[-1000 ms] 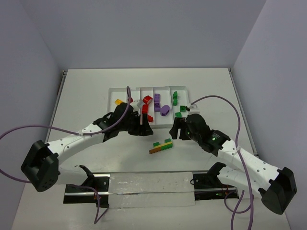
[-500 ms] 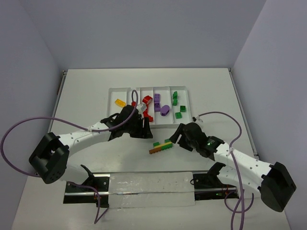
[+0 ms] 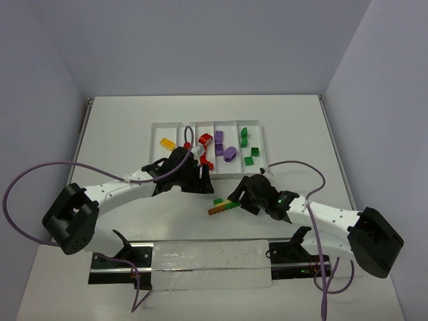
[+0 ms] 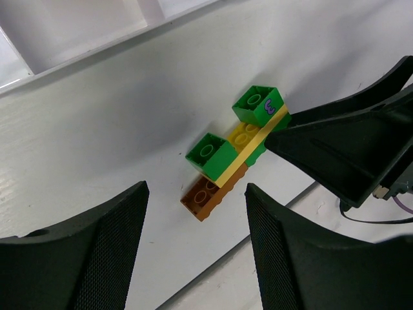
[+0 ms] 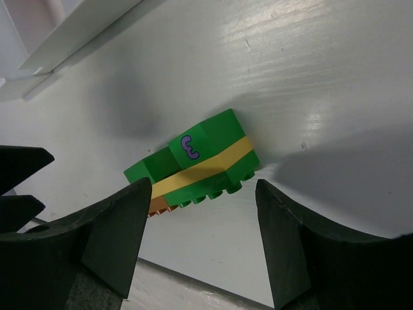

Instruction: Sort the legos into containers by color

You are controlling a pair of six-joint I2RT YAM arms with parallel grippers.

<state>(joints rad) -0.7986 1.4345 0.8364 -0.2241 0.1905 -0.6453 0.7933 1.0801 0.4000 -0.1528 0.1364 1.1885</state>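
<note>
A stuck-together cluster of green, yellow and orange-brown legos lies on the table in front of the white tray. My right gripper is open at the cluster's right end, the cluster just beyond its fingertips. My left gripper hangs open a little up and left of it, and the cluster shows past its tips with nothing between them. The tray's compartments hold a yellow brick, red bricks, purple bricks and green bricks.
A metal rail with a clear strip runs along the near table edge between the arm bases. Purple cables loop off both arms. The right gripper's black finger fills the right side of the left wrist view.
My right gripper has moved down and left from beside the tray's green compartment to the loose cluster. The left arm has shifted slightly, its gripper staying near the tray's front edge.
</note>
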